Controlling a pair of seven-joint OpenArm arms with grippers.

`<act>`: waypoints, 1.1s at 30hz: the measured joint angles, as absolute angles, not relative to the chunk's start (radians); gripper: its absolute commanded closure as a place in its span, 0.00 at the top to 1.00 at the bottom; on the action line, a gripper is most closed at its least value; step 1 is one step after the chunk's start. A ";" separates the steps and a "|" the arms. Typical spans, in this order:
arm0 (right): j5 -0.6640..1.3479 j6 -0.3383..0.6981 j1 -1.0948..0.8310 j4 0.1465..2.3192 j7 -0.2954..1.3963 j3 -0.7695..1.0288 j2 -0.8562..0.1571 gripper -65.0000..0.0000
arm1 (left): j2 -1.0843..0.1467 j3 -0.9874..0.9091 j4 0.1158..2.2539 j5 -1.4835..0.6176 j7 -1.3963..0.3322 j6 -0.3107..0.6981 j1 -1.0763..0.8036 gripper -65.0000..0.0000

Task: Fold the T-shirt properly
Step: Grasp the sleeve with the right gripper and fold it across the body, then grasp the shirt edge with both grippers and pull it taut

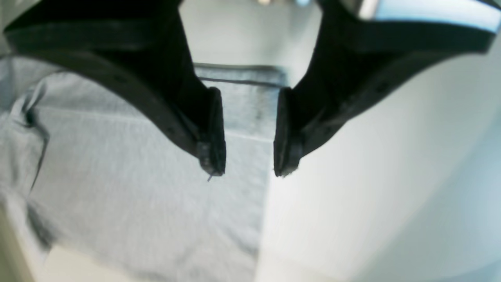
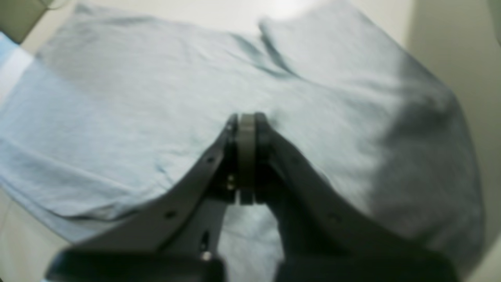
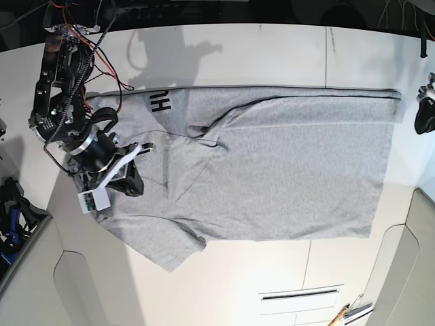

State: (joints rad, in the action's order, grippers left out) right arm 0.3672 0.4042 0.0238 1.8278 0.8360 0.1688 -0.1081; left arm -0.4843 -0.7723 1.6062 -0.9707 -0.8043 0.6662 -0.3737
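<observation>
A: What sat nearest the base camera?

B: At the bottom edge, a pencil-like stick (image 3: pixel 339 315) beside a slot (image 3: pixel 301 293) in the white table (image 3: pixel 272 54). Above that lay the T-shirt (image 3: pixel 285 163), spread flat across the middle of the table, plain grey over most of its face.

A: Was it already folded at all?

B: Partly. The far long edge was turned over, so black lettering (image 3: pixel 162 102) showed near the top left. One short sleeve (image 3: pixel 166 241) stuck out toward the near edge.

A: And the right gripper (image 2: pixel 246 119)?

B: It was over the neck end of the shirt, on the base view's left. In its wrist view the jaws were pressed together, tips well above the cloth. No fabric was caught between them, though the view was blurred.

A: The left gripper (image 1: pixel 249 164)?

B: Its jaws stood spread, with nothing between them. It hung over the shirt's edge, one fingertip (image 1: pixel 213 156) above grey cloth, the other above bare table. In the base view only a dark part of that arm (image 3: pixel 425 112) showed at the far right, just off the hem.
</observation>
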 measured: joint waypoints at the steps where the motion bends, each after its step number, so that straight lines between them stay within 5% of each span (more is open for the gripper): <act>1: 0.370 0.403 0.009 1.828 0.836 0.189 -0.110 0.00 | -0.484 -0.740 1.606 -0.952 -0.799 0.666 -0.359 0.35; 6: 0.365 0.402 -0.075 1.828 0.839 0.257 -0.111 0.00 | -0.485 -0.590 1.607 -0.833 -0.778 0.650 -0.290 0.01; 16: 0.235 0.389 -0.205 1.827 0.786 0.262 -0.110 0.00 | -0.486 -0.314 1.463 -0.554 -0.567 0.432 -0.271 0.00; 26: 0.254 0.382 -0.204 1.579 0.708 0.262 -0.194 0.00 | -0.496 -0.296 1.369 -0.592 -0.530 0.450 -0.263 0.00; 33: 0.284 0.377 -0.266 1.617 0.733 0.262 -0.255 0.00 | -0.499 -0.307 1.383 -0.606 -0.579 0.454 -0.281 0.00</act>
State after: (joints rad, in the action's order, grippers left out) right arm 0.2836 0.3767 -0.2657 1.6169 0.7330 0.2623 -0.2550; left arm -0.4992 -0.3073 1.3834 -0.6060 -0.5785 0.4541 -0.2806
